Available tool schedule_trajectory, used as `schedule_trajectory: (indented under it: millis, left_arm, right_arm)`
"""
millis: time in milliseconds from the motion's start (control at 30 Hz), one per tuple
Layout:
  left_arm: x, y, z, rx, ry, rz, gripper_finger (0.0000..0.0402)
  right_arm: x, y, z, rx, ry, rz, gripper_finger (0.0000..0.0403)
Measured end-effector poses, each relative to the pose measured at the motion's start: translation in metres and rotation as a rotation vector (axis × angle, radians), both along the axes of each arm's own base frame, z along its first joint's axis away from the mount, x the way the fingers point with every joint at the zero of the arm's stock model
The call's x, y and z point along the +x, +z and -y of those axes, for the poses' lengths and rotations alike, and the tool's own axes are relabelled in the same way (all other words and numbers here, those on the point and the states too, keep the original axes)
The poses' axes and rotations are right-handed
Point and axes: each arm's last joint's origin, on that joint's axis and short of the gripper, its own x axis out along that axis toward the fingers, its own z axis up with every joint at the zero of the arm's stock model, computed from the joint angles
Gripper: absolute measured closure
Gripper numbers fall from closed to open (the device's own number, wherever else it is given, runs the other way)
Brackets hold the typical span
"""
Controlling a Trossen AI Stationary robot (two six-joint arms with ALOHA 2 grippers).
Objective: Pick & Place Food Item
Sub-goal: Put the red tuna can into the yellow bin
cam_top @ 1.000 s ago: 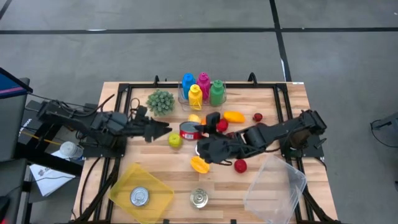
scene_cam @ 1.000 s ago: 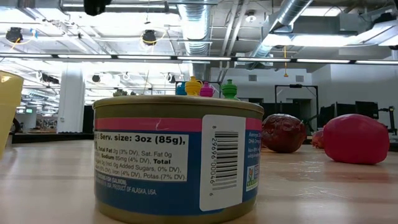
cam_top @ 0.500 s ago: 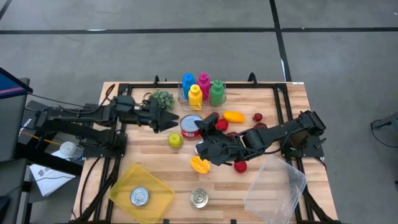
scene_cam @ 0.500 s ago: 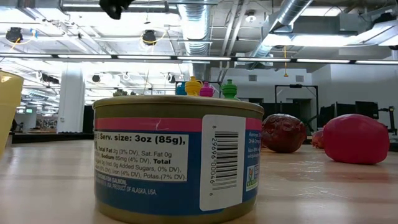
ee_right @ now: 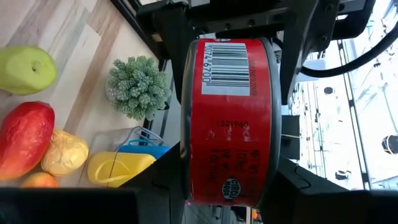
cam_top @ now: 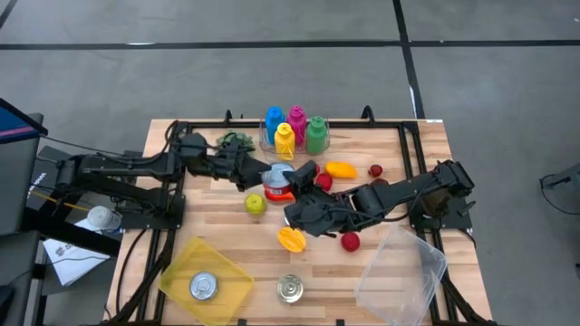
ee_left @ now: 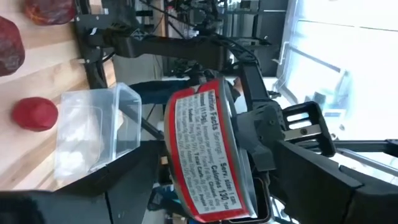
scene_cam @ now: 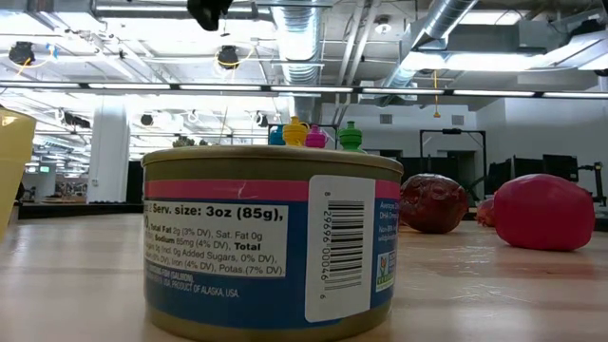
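I see red can (cam_top: 277,182) mid-tabletop, toward far edge | right gripper (cam_top: 288,188) clamped on it | left gripper (cam_top: 264,175) spread wide around it, grip unclear

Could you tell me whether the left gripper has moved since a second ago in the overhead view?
Yes. The left gripper has swung away from the table's left edge, past the green bushy plant, and now straddles the red can that the right gripper holds.

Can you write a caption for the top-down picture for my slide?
Two dark grippers meet at a red-labelled round metal can mid-table.
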Motion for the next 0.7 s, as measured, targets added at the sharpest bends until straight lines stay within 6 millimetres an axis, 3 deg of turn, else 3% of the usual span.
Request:
schedule_trajectory:
  millis: [133, 433, 633, 700]
  left_arm:
    - [-0.0001, -0.0007, -0.0002, -0.003, -0.031, -0.008, 0.0134]
    - [0.0014, -0.0027, 0.0009, -0.043, -0.071, -0.022, 0.0255]
    - [0.0013, -0.0025, 0.0009, -0.068, -0.072, -0.024, 0.0257]
    - [0.0007, -0.0017, 0.0009, -0.069, -0.073, -0.019, 0.0257]
  right_arm:
    - [0.0008, -0.0003, 0.003, 0.002, -0.007, -0.002, 0.0267]
    - [0.0014, -0.0005, 0.007, -0.006, 0.002, -0.025, 0.0267]
    - [0.002, 0.0002, 0.0067, 0.027, -0.01, 0.013, 0.0267]
    - [0.0033, 0.0022, 0.006, 0.079, -0.026, 0.081, 0.0248]
